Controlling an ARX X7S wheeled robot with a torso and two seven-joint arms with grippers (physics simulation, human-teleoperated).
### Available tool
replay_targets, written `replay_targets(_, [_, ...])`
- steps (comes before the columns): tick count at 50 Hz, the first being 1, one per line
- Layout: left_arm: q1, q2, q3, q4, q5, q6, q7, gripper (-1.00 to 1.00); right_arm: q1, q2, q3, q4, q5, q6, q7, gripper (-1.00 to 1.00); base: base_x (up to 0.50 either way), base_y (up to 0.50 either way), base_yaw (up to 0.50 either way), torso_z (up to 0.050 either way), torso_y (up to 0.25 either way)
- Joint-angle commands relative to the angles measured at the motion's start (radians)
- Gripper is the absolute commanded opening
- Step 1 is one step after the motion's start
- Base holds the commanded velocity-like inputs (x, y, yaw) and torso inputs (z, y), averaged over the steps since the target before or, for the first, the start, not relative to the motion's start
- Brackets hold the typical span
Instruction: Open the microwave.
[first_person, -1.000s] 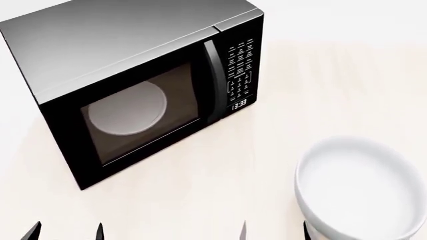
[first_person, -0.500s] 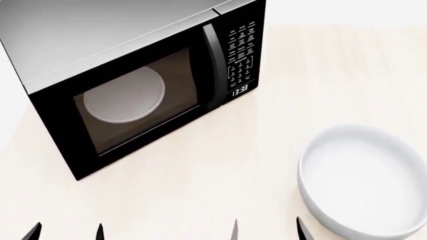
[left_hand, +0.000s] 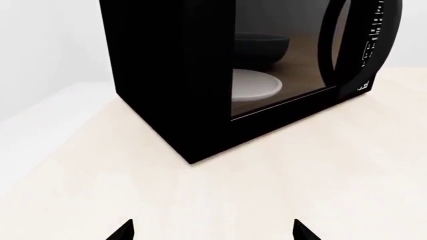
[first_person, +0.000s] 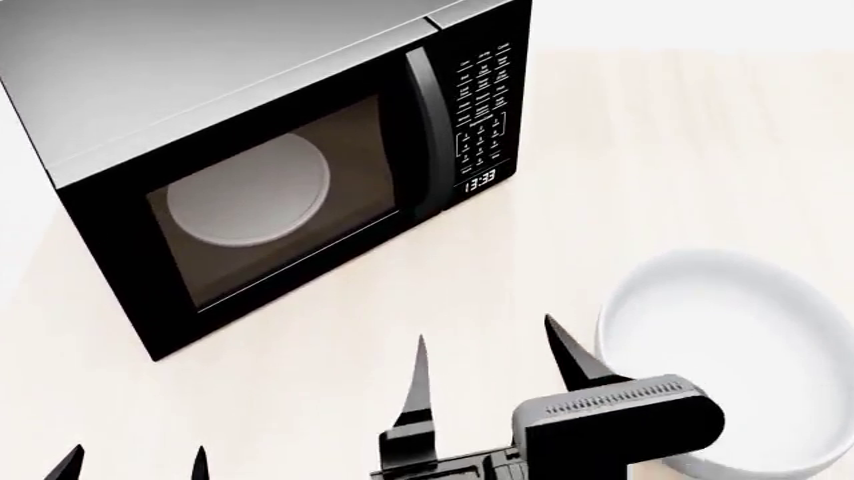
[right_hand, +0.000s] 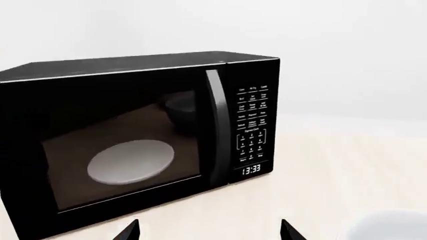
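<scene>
The microwave is a black box with a grey top at the table's back left. Its glass door is shut, and the white turntable plate shows through it. The dark vertical handle runs beside the keypad and the clock display. My right gripper is open in front of the microwave's right half, apart from it and holding nothing. Only the tips of my open left gripper show at the lower left. The wrist views show the microwave ahead of the open left gripper and right gripper.
A large white bowl sits on the pale wooden table just right of my right gripper, and its rim shows in the right wrist view. The table's left edge runs beside the microwave.
My right arm has moved forward into the head view, its open fingers now pointing at the microwave. The left gripper has stayed in place. The door remains shut.
</scene>
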Motion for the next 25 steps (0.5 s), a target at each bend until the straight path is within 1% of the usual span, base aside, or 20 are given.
replay_targets(1, [-0.003, -0.004, 0.004, -0.003, -0.007, 0.002, -0.005, 1.0, 0.23, 0.007, -0.008, 0.037, 0.057, 0.186, -0.023, 1.0, 0.0, 0.0, 0.0, 0.0, 0.0])
replay_targets(8, [-0.005, -0.007, 0.008, -0.004, -0.008, 0.0, -0.009, 1.0, 0.344, -0.011, -0.007, 0.142, 0.059, 0.185, -0.05, 1.0, 0.0, 0.0, 0.0, 0.0, 0.0])
replay_targets(15, [-0.004, -0.009, 0.013, -0.003, -0.008, -0.001, -0.014, 1.0, 0.467, -0.016, -0.023, 0.222, 0.056, 0.231, -0.065, 1.0, 0.0, 0.0, 0.0, 0.0, 0.0])
replay_targets(25, [-0.004, -0.014, 0.018, -0.001, -0.012, -0.003, -0.017, 1.0, 0.592, -0.03, -0.068, 0.399, 0.01, 0.196, -0.109, 1.0, 0.0, 0.0, 0.0, 0.0, 0.0])
